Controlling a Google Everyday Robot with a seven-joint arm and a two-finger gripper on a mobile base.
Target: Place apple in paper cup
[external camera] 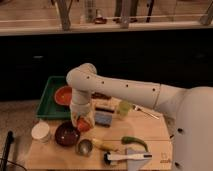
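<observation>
I held the apple (84, 124) in my gripper (82, 123), closed around it and pointed down from the wrist, so the fruit hung clear of the board rather than resting on it. It sat just above and to the right of the maroon bowl (66, 134), toward the left half of the tabletop (150, 132), lifted high enough, I judged, to pass over the bowl's rim without clipping it. The paper cup (41, 132) stood upright at the left edge of the tabletop, just beyond the bowl, its mouth open and unobstructed, so the remaining move was a short carry leftward and a lowering into it. The small metal cup (84, 147) stood near the front edge, below my grip, and the green tray (50, 102) with the orange bowl (64, 95) lay at the back left corner, out of that path.
</observation>
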